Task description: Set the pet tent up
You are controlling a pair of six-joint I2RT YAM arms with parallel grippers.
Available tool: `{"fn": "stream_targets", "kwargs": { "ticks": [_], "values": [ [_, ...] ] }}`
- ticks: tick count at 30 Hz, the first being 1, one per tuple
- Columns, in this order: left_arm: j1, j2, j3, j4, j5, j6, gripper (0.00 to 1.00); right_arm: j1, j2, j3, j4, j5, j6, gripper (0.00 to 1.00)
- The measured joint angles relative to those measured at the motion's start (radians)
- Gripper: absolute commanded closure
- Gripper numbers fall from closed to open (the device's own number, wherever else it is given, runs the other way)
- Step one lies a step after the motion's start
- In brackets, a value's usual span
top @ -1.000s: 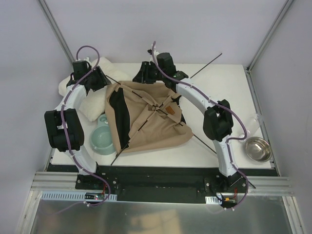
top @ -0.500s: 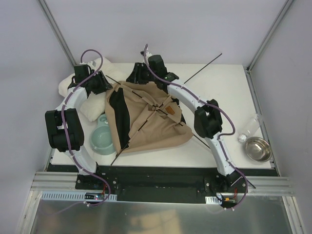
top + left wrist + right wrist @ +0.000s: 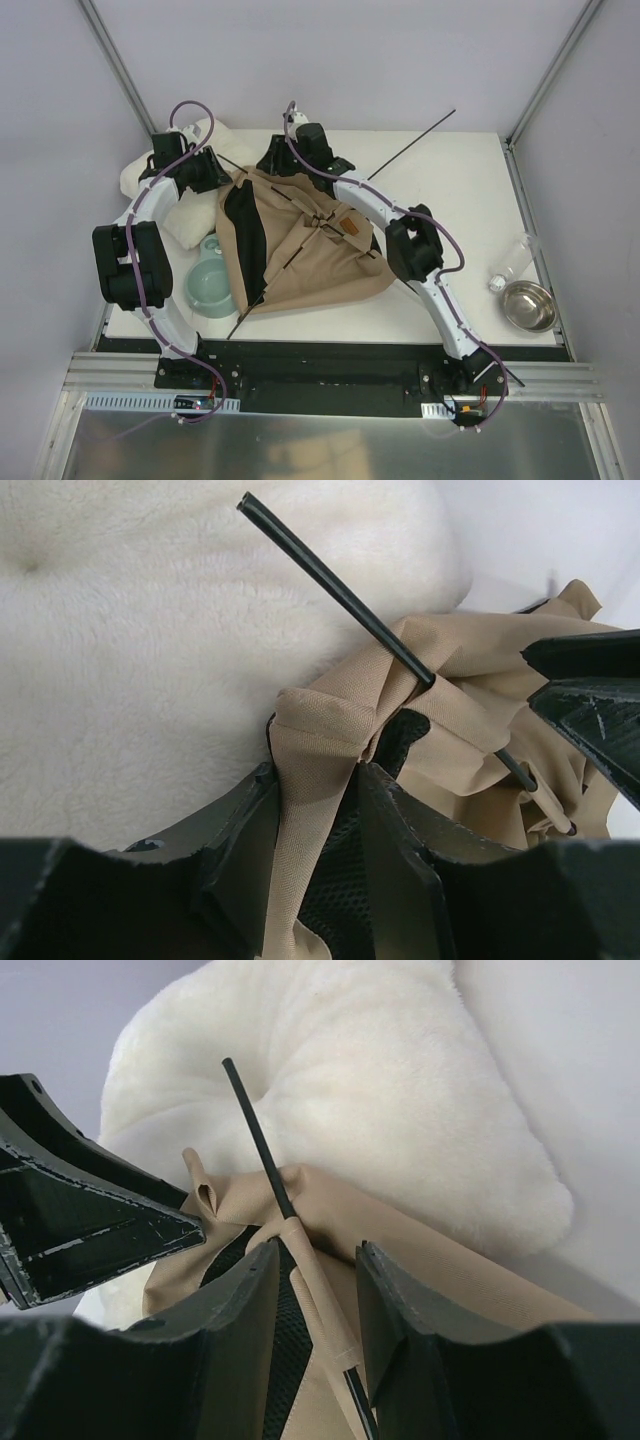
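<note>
The pet tent lies collapsed mid-table, tan fabric with a black panel and a brown label patch. My left gripper is at its back left corner. In the left wrist view it is part open around a fold of tan fabric and black mesh, beside a thin black pole sticking out of the sleeve. My right gripper is at the same corner. In the right wrist view it is open, its jaws either side of the pole sleeve. The white ball is not visible.
The white fluffy cushion lies under and behind the tent's left corner. A green bowl sits front left. A metal bowl and a clear bottle are at the right edge. A loose pole points to the back right.
My right arm has swung left along the tent's back edge, toward my left gripper. The left gripper has shifted only slightly. The bottle is still in view.
</note>
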Motion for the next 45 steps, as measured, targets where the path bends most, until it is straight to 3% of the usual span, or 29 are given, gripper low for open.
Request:
{"fn": "stream_targets", "kwargs": {
  "ticks": [6, 11, 17, 25, 32, 39, 41, 45],
  "values": [
    [0.000, 0.000, -0.011, -0.014, -0.027, 0.011, 0.71, 0.035, 0.006, 0.005, 0.002, -0.002, -0.064, 0.51],
    [0.000, 0.000, -0.012, -0.026, -0.047, 0.015, 0.78, 0.064, 0.017, 0.014, -0.014, 0.009, -0.119, 0.36],
    [0.001, 0.000, -0.012, -0.029, -0.048, 0.013, 1.00, 0.070, 0.022, 0.014, -0.047, 0.047, -0.179, 0.31],
    [0.014, 0.005, -0.012, -0.029, -0.025, 0.001, 1.00, 0.055, 0.016, 0.002, -0.115, 0.064, -0.245, 0.31],
    [0.021, 0.015, -0.011, -0.030, 0.008, 0.000, 1.00, 0.029, -0.098, -0.213, -0.193, 0.026, -0.299, 0.34],
    [0.033, 0.018, -0.009, -0.038, 0.030, 0.003, 1.00, 0.018, -0.190, -0.278, -0.213, 0.013, -0.326, 0.36],
    [0.037, 0.021, -0.005, -0.042, 0.035, 0.006, 1.00, 0.018, -0.205, -0.284, -0.211, 0.012, -0.326, 0.47],
    [0.040, 0.026, 0.001, -0.051, 0.047, 0.006, 1.00, 0.018, -0.212, -0.282, -0.200, 0.007, -0.329, 0.52]
  ]
}}
